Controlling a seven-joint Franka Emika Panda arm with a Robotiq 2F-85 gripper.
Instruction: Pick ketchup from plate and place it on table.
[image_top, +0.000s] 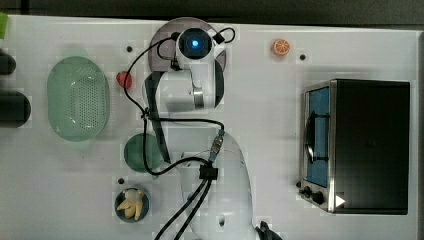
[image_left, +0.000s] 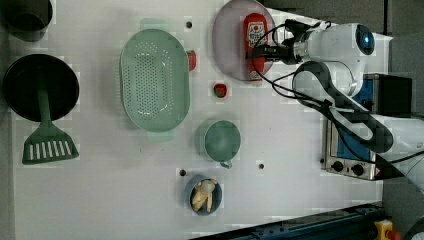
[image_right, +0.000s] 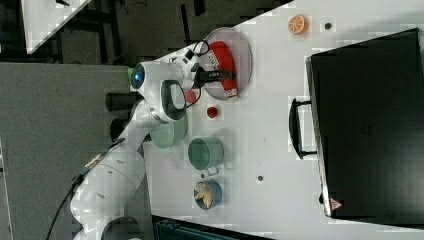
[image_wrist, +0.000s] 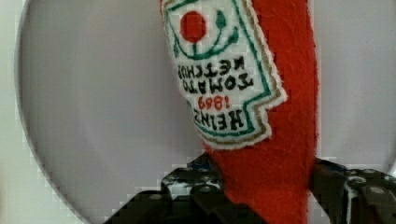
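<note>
Right now the jaws sit snug against both sides of the ketchup (image_wrist: 266, 140) lying on the plate (image_left: 227, 45), but the soft bottle may squash and slip, or drag the plate across the table (image_left: 300, 200).

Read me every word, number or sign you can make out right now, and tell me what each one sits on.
"HEINZ" – white label on the ketchup
"1869" – same label, in red
"TOMATO KETCHUP" – same label; the last letters are blurred
White triangle sign – corner of the black oven, its symbol too small to read
Oven knob markings – too small to read
</note>
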